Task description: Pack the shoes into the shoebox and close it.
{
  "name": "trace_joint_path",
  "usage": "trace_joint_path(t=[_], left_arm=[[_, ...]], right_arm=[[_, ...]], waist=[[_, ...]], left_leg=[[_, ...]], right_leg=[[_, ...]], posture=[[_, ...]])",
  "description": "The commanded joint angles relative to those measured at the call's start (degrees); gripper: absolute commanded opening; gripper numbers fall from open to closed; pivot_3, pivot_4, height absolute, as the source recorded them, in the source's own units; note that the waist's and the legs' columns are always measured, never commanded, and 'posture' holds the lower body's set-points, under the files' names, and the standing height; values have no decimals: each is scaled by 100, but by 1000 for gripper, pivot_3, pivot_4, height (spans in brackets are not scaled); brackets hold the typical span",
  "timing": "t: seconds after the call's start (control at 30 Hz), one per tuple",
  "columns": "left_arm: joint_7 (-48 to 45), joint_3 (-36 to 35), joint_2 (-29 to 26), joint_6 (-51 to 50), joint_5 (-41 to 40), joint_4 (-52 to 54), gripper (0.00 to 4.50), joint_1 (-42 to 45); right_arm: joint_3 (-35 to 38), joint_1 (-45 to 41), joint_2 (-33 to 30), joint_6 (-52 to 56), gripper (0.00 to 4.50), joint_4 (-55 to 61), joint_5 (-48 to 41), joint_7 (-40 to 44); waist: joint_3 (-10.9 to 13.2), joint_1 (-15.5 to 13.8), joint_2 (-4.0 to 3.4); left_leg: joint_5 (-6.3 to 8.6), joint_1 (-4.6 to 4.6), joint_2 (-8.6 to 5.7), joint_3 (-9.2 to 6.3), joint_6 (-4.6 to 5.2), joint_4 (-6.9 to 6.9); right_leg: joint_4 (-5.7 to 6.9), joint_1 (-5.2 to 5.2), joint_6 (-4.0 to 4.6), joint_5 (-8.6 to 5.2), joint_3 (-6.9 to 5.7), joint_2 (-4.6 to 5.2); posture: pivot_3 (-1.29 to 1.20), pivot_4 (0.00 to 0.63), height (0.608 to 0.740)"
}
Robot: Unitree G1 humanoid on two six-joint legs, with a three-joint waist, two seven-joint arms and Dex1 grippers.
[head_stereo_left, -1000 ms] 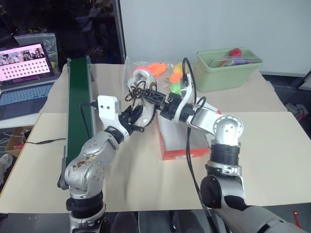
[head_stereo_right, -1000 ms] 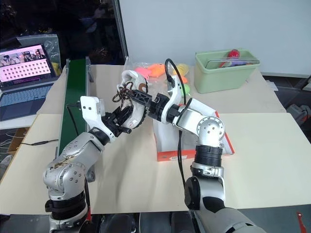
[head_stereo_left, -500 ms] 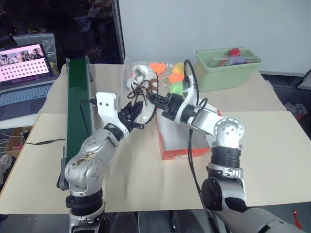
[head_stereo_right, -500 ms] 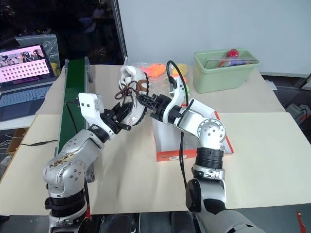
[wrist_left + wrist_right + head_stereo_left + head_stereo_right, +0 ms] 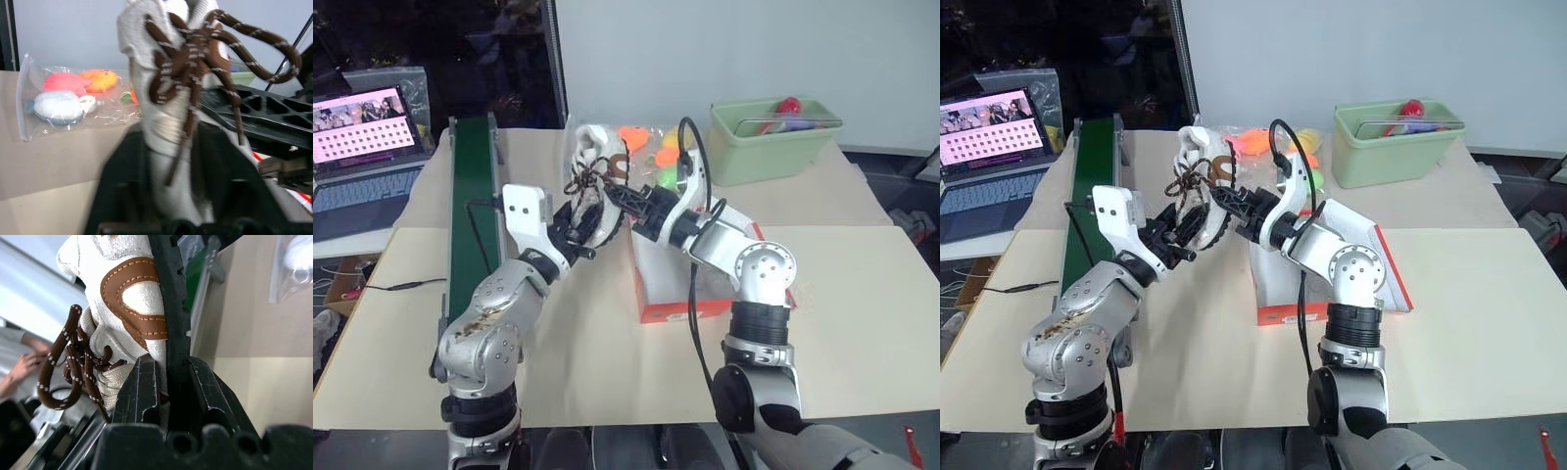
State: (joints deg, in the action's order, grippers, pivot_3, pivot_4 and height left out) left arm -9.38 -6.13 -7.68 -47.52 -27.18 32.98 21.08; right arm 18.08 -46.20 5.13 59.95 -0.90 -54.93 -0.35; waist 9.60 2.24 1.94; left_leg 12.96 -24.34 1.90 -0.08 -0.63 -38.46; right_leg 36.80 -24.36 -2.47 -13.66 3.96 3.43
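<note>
Both arms are reaching inward above the counter (image 5: 862, 294), the right claw (image 5: 168, 382) gripping the sole edge of a white sneaker (image 5: 592, 181) raised just left of the open shoebox (image 5: 671, 284), the left claw (image 5: 582, 230) half-released around it.

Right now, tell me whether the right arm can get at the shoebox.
Probably yes. The right gripper, shut on the sneaker at its sole, hangs just beside the open shoebox, with nothing between them. The left gripper, also at the sneaker, might hold the move back.
</note>
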Motion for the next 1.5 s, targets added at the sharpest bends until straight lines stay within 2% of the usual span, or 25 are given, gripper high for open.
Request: trace_joint_path(t=[0.03, 0.17, 0.2, 0.27, 0.33, 0.4, 0.53, 0.57, 0.7, 0.87, 1.17, 1.3, 1.5], left_arm=[[-76, 161, 12, 108, -133, 195, 3548, 35], [-68, 97, -47, 175, -143, 245, 3548, -68], [-121, 138, -128, 208, -109, 263, 3548, -133], [-446, 477, -582, 483, 209, 347, 3548, -390], [-852, 847, -1110, 869, 527, 392, 3548, -711], [-1125, 1132, -1448, 1199, 749, 401, 3548, -877], [-1261, 1192, -1447, 1310, 674, 314, 3548, -787], [-1278, 1215, -1432, 1331, 682, 302, 3548, -783], [-1300, 1307, -1382, 1388, 727, 278, 3548, -796], [-1417, 1295, -1414, 1512, 735, 203, 3548, -740], [-2135, 1149, -1848, 1509, 358, 368, 3548, -901], [-2760, 929, -2332, 1346, -117, 506, 3548, -1116], [-3504, 942, -3076, 1418, -239, 383, 3548, -1317]], right_arm=[[201, -122, 487, -891, 328, 167, -21, -331], [190, 31, 144, -1941, 328, 147, 687, -673], [32, 4, -95, -2179, 328, 219, 1017, -586], [-612, -98, -895, -1984, 328, 328, 1687, -207], [-1140, -261, -1856, -1322, 328, 380, 2043, 179], [-1024, -354, -2280, -775, 328, 433, 1761, 355], [-766, -552, -3338, 1042, 328, 485, 1340, 603], [-717, -578, -3421, 1350, 328, 449, 1271, 616], [-424, -576, -3327, 2486, 328, 344, 1141, 549], [-127, -187, -2887, 3213, 328, 239, 1469, 409], [-338, 366, -2529, 3032, 328, 180, 2098, 444], [-391, 300, -2470, 3040, 328, 185, 2216, 545], [-581, 206, -2531, 3006, 328, 174, 2342, 769]], waist=[[0, -4, 0], [0, 27, 0], [1, 39, -1], [5, 53, -9], [7, 42, -14], [8, 27, -16], [9, -7, -16], [9, -13, -16], [8, 33, -16], [8, 21, -17], [8, 17, -17], [8, 41, -18], [10, 37, -22]], left_leg=[[0, -1, -1, 0, 0, 0], [0, 0, 1, 0, 0, 0], [0, 2, 1, 1, 0, 1], [0, 5, 2, 3, 0, 3], [0, 5, 0, 7, 0, 6], [0, 4, 0, 9, 0, 8], [0, 4, 1, 8, 1, 7], [-1, 5, 1, 8, 1, 6], [0, 7, 2, 9, 3, 6], [-2, 8, 2, 9, 6, 7], [-2, 5, -2, 8, 6, 6], [-2, 10, 1, 9, 6, 6], [-2, 10, 2, 10, 6, 6]], right_leg=[[0, 0, 0, 0, 0, 1], [0, -2, 0, 0, 0, 0], [-1, -2, 0, 0, 1, -1], [-2, -3, 0, 0, 3, -2], [-2, -5, 0, 0, 6, -1], [-3, -7, 1, -1, 7, 0], [-10, -2, 5, -3, 6, 0], [-12, 0, 5, -3, 5, 0], [-16, 2, 4, -4, 7, -1], [-10, -1, 4, -4, 12, -3], [-11, -1, 1, -5, 9, 0], [-10, 0, 1, -6, 10, -3], [-10, -1, 1, -7, 10, -5]], posture=[[0, 150, 729], [0, 150, 729], [0, 150, 729], [0, 150, 729], [0, 150, 729], [0, 150, 729], [0, 150, 729], [0, 150, 729], [0, 150, 729], [0, 150, 729], [0, 150, 729], [0, 150, 729], [0, 150, 729]])
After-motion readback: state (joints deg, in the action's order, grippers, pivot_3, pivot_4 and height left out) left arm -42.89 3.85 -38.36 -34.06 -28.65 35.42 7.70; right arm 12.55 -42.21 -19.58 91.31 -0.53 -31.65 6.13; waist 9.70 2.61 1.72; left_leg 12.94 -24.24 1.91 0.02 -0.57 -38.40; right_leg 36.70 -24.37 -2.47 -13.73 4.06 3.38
